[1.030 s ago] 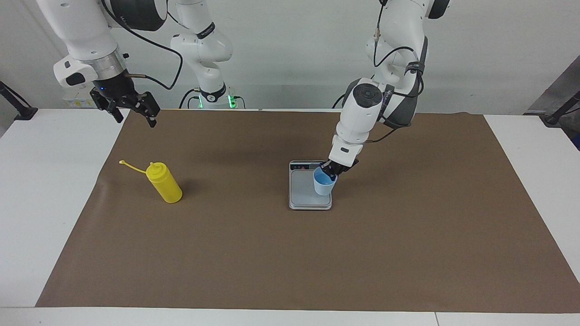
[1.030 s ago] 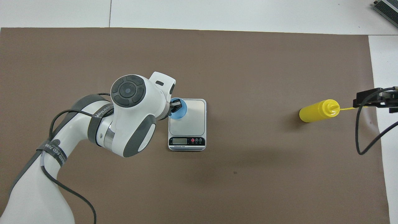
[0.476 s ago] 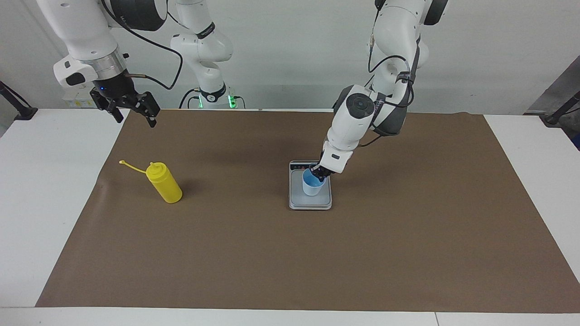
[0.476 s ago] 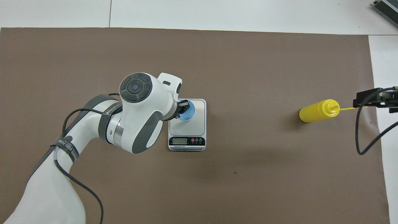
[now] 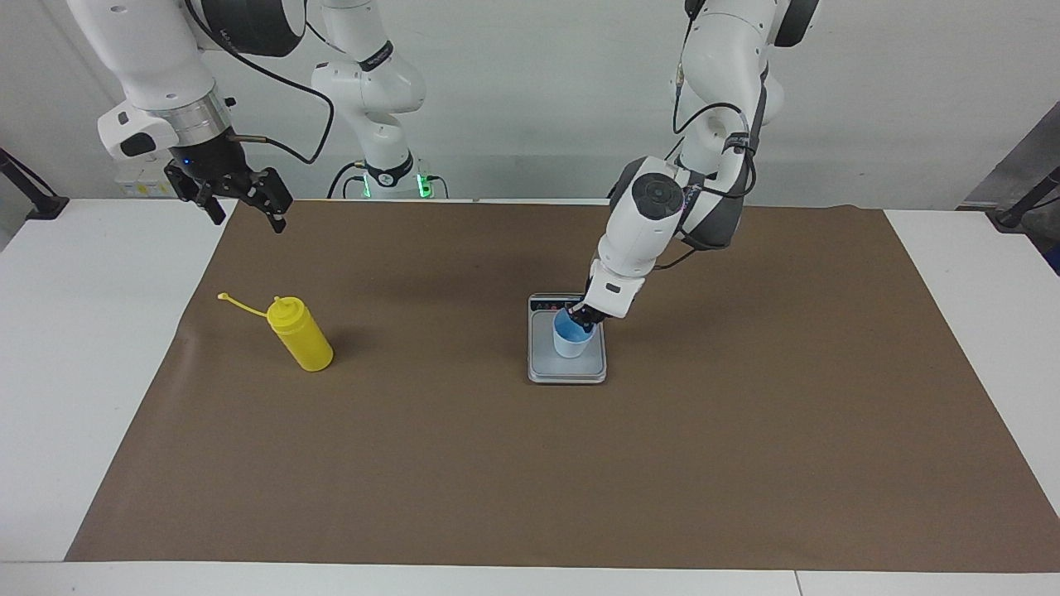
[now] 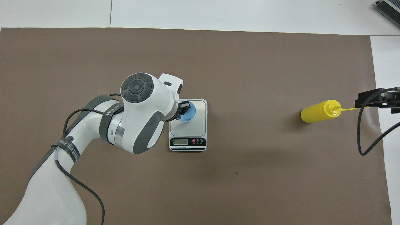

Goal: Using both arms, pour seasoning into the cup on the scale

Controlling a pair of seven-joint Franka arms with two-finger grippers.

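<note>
Your left hand (image 5: 581,319) pinches the cup's (image 5: 571,338) rim on the scale (image 5: 566,369), seemingly seated; releasing crookedly could tip it.

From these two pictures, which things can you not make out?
- Scale display: digits too small in both views.
- Cup: whether it rests on the plate or hangs just above; the left gripper holds its rim, and in the overhead view the left wrist covers that edge.
- Cup contents: cannot tell.
- Right gripper: waits above the table edge; cut off by the overhead view's edge.
</note>
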